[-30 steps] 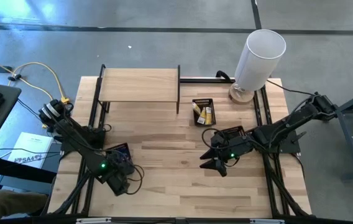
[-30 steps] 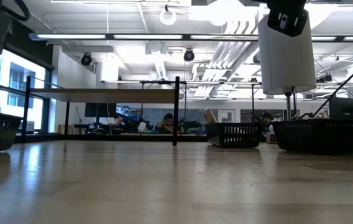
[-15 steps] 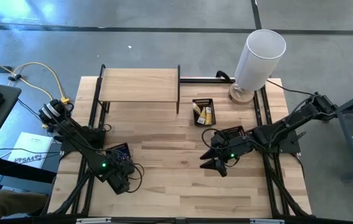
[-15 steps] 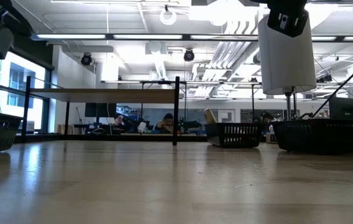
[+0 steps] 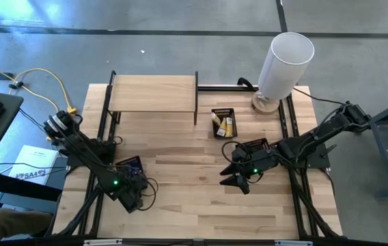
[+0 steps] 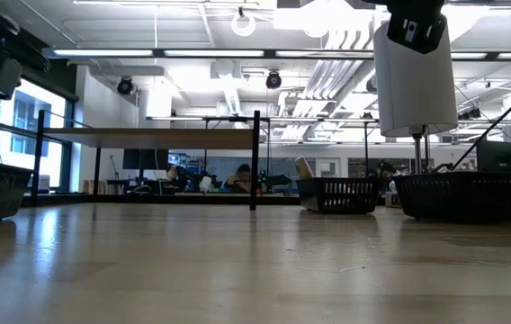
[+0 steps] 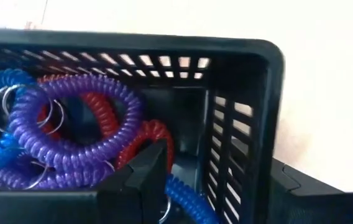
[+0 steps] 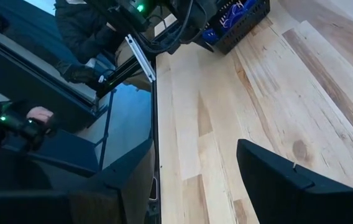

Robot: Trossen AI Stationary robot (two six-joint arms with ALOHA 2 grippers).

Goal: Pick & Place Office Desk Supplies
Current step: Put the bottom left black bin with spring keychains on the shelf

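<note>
Left gripper (image 5: 134, 198): positioned over the black mesh tray (image 7: 238, 93) at the near left of the light wooden surface (image 5: 180, 171); jaws are seen partly open, one finger (image 7: 145, 177) lowered among the coils, nothing seen to be gripped.
Coiled loops: a purple spiral plastic loop (image 7: 71, 134) is seen lying on top in that tray, with red coils (image 7: 148, 140) beneath and blue coils (image 7: 2, 87) at the side and under the finger.
Right gripper (image 5: 236, 180): held over bare wood near the middle; jaws are partly open and empty.
Yellow packets (image 5: 227, 126): seen in a second small black tray (image 5: 222, 111) at the back, near the tall white cylinder (image 5: 284, 63).
</note>
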